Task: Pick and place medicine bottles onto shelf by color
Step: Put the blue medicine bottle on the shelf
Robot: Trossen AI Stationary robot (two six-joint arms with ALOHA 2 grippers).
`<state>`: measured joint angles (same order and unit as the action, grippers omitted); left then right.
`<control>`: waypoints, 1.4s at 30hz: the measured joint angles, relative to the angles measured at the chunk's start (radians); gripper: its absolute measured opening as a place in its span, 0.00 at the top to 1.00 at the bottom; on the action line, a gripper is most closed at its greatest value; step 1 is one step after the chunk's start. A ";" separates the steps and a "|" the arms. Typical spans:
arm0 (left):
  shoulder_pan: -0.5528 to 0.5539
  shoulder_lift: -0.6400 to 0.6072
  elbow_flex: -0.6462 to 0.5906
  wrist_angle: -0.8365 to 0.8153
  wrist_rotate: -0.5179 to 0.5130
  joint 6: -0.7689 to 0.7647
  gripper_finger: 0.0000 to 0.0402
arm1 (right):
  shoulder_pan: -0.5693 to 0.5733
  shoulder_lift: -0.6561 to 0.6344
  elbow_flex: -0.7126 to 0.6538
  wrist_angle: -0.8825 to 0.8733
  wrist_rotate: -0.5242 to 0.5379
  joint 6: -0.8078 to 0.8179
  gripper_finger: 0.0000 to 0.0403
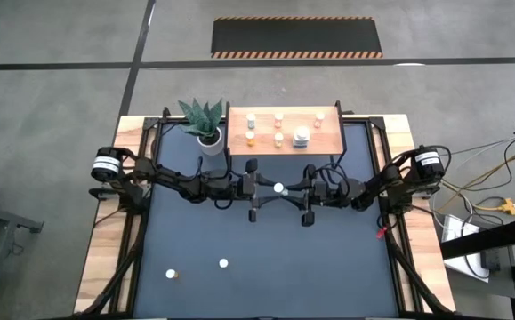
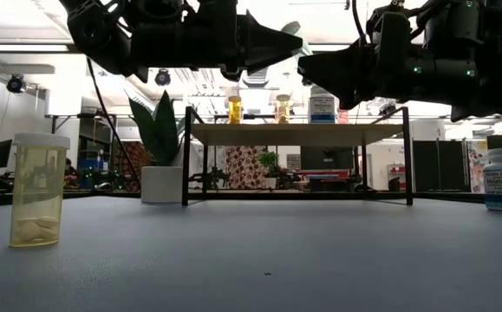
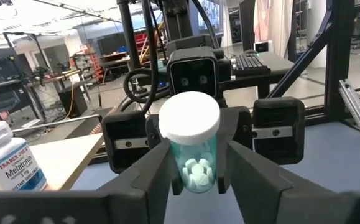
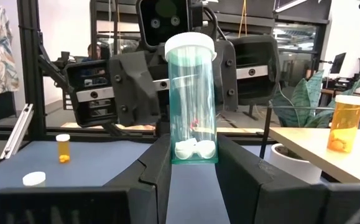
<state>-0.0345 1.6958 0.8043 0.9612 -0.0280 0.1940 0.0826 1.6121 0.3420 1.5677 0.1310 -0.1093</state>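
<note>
A clear, teal-tinted medicine bottle (image 3: 195,155) with a white cap (image 1: 278,188) and white pills inside is held upright in mid-air over the middle of the table. My left gripper (image 3: 195,177) and my right gripper (image 4: 192,163) meet it from opposite sides, the right one shut on it, the left one still closing. The light-wood shelf (image 1: 328,140) stands at the far edge and bears several bottles, among them a white one (image 3: 5,165) and an orange one (image 4: 346,124). In the low view both grippers hang high above the table and the bottle is hidden. My left gripper is closing on the bottle's body below the cap (image 3: 178,163) with its two fingers, coming level from the table's left. The bottle stands upright, clear of the table. My right gripper pinches the bottle's lower end (image 4: 178,155) between its two fingers, coming level from the table's right. The bottle rises upright above the fingers.
A white plant pot (image 1: 209,138) with a green plant stands left of the shelf. An orange bottle (image 1: 172,275) and a white-capped bottle (image 1: 223,263) stand on the dark blue tabletop near its near left part. The middle of the tabletop (image 1: 346,258) is bare; a white bottle with a blue label stands on the right.
</note>
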 joint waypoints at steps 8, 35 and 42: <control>0.001 0.000 0.000 0.000 0.000 0.000 0.78 | 0.000 0.000 0.000 -0.002 -0.003 0.001 0.75; 0.001 0.000 -0.008 -0.002 0.002 0.004 0.81 | 0.000 -0.009 -0.001 -0.030 0.004 0.045 0.44; 0.001 -0.011 -0.013 -0.033 -0.005 0.006 0.81 | 0.000 -0.077 -0.003 -0.171 0.003 0.097 0.39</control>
<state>-0.0334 1.6848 0.7914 0.9284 -0.0330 0.1997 0.0826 1.5353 0.3389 1.3964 0.1341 -0.0118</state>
